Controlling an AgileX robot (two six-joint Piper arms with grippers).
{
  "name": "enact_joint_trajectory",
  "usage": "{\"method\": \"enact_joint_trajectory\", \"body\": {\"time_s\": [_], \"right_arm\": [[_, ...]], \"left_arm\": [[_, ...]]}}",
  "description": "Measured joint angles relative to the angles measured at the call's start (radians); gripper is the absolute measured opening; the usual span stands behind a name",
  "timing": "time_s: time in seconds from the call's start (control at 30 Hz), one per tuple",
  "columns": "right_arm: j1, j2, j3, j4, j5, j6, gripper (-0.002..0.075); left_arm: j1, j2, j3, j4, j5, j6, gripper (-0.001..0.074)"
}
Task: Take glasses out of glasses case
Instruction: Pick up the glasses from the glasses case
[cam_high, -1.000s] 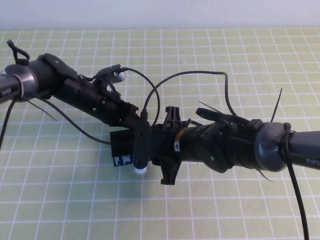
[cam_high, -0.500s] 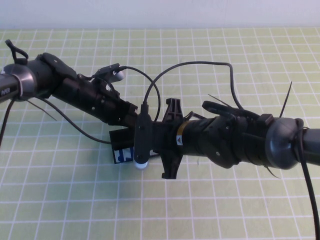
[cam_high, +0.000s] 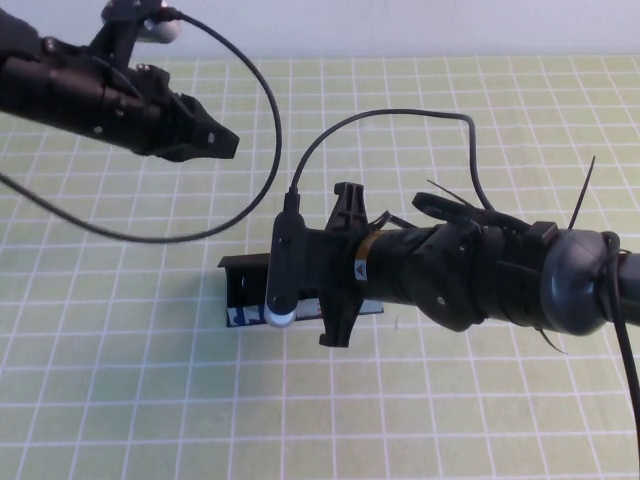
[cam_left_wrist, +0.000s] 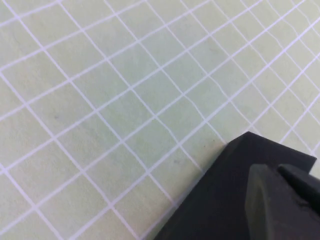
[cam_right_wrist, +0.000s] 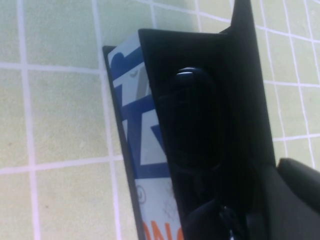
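Glasses (cam_right_wrist: 192, 125) lie in the glasses case (cam_high: 245, 290) under the right hand (cam_right_wrist: 225, 210), grip unclear; left hand (cam_high: 215, 140) has lifted away, closed.

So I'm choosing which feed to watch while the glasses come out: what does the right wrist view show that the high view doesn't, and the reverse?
Only the right wrist view looks into the open glasses case, where the glasses lie as a glossy dark shape, beside the blue and orange print.

Only the high view shows both arms: the left gripper raised toward the table's far left, away from the case, and the right gripper over it, hiding the inside.

Both show the case on the green grid mat.
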Motion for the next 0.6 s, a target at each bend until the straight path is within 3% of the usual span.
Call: {"method": "enact_joint_trajectory", "body": {"time_s": [0.1,0.27,0.37,0.6], "right_arm": [[0.000,0.000,0.000,0.000,-0.011,0.000,0.0001],[-0.011,0.000,0.000,0.033,-0.021,0.002,0.0001],[-0.028,0.000,0.000,0.082,-0.036,0.002,0.0001],[-0.047,0.000,0.000,0.125,-0.042,0.004,-0.0001]], "left_arm": [[0.002,-0.115,0.180,-0.082,-0.096,0.124,-0.0004],[0.002,-0.236,0.531,-0.385,-0.204,0.573,-0.0004],[0.002,-0.238,0.673,-0.538,-0.227,0.745,-0.0004],[0.002,-0.140,0.777,-0.766,-0.259,0.968,-0.0004]]}}
